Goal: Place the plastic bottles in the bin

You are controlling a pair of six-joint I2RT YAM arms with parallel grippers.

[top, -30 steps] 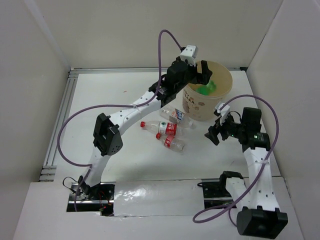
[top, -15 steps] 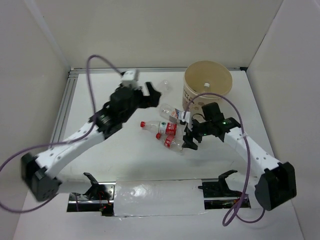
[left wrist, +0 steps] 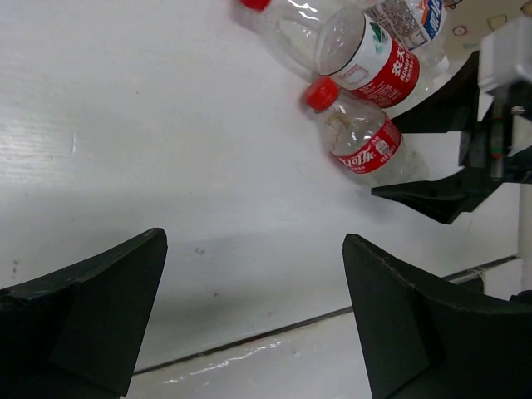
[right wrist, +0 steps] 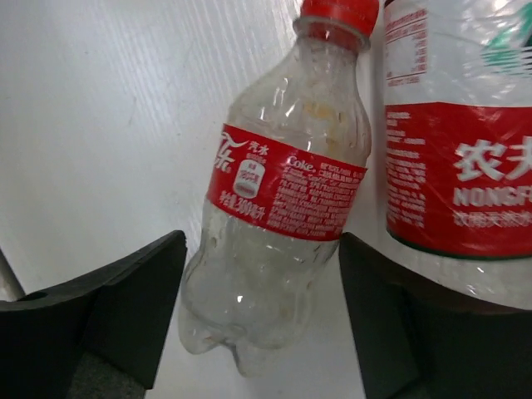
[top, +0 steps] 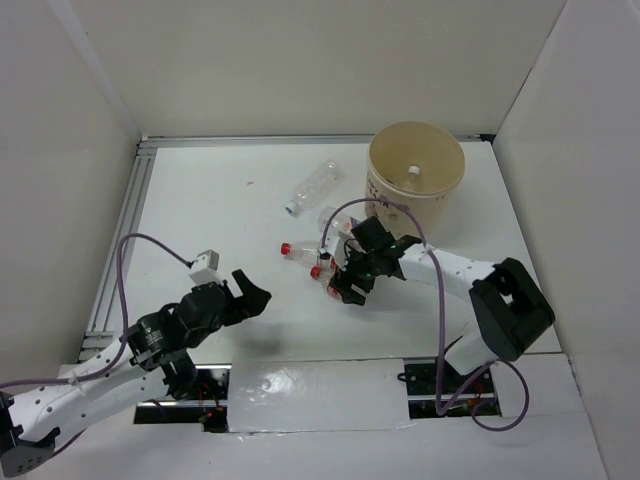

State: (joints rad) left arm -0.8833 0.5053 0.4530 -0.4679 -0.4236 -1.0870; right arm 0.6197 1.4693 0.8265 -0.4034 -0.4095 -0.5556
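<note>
The beige bin (top: 415, 185) stands at the back right. Left of it a clear plastic bottle (top: 313, 186) lies alone. Nearer the middle, up to three bottles lie bunched together. My right gripper (top: 342, 284) is down over them, open, its fingers on either side of the base of a red-capped Coke bottle (right wrist: 278, 224). The left finger stands slightly off it. A red-labelled Nongfu bottle (right wrist: 457, 158) lies just beside it. The left gripper (top: 252, 290) hovers open and empty at the near left. It looks at the same bottles (left wrist: 359, 137).
A small white cap (top: 412, 170) shows inside the bin. Aluminium rails (top: 125, 230) run along the left and back table edges. White walls close in both sides. A taped strip (top: 310, 385) runs along the near edge.
My left arm has swung back from the bin to the near left. A clear bottle now lies left of the bin. The right gripper has moved left onto the bunch and narrowed around the Coke bottle.
</note>
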